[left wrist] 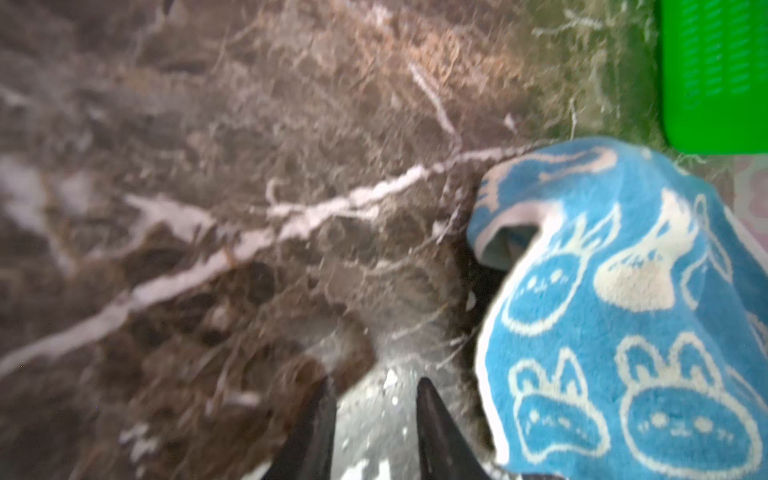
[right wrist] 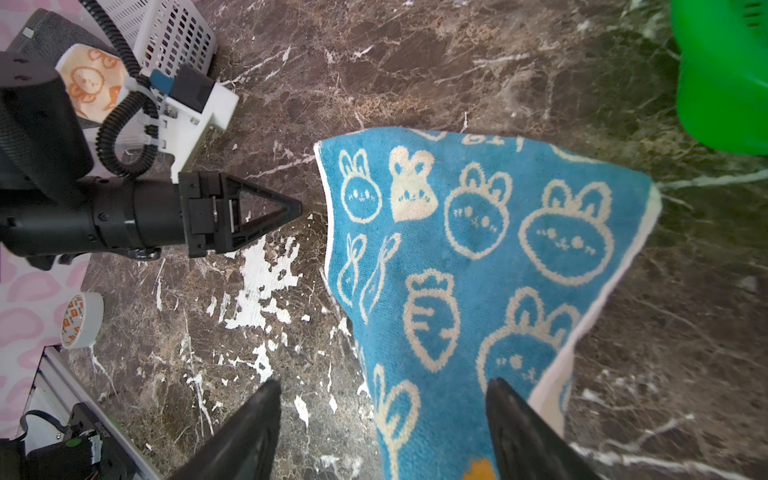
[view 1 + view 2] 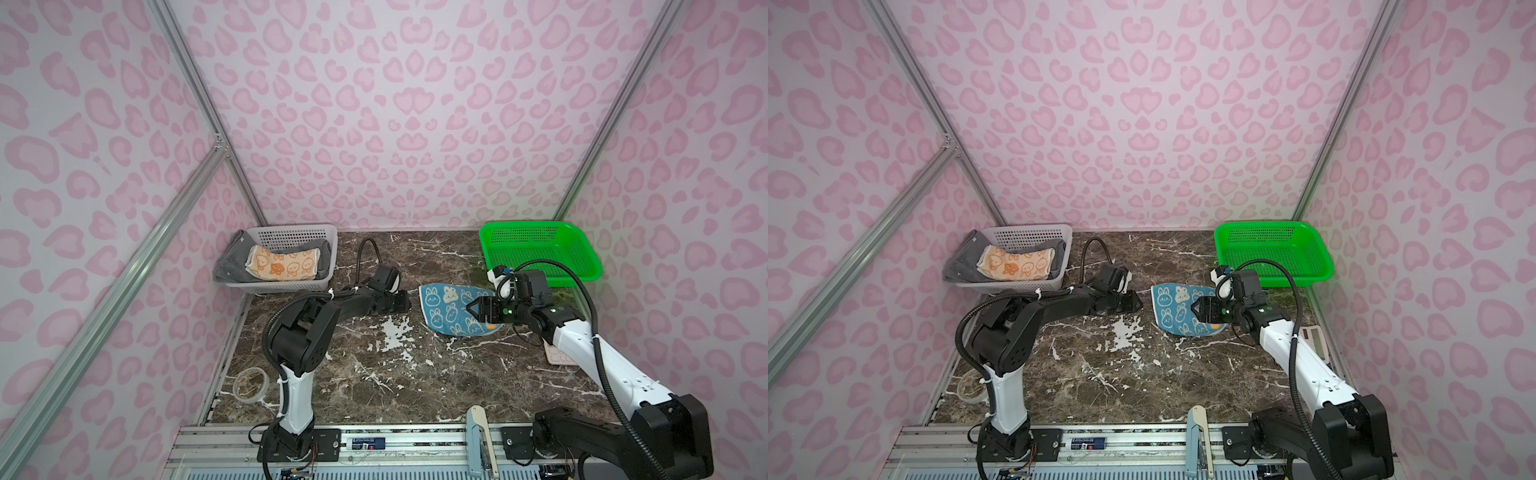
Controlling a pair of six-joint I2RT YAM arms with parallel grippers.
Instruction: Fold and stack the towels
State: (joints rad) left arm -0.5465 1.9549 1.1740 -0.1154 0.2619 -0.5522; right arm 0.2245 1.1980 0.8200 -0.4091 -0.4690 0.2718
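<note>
Our left gripper is low over the surface, fingers a little apart with nothing between them, its tip just beside the left border of the blue towel. Our right gripper hangs above the right part of this towel, jaws wide, holding nothing. The towel lies toward the back right of the surface, in front of the green basket, and is not flat. In the white basket at the back left corner the orange towel rests on the grey towel. We judge that folding the blue one is the step now: each gripper should pinch one corner, lift together, and lay edge on edge
</note>
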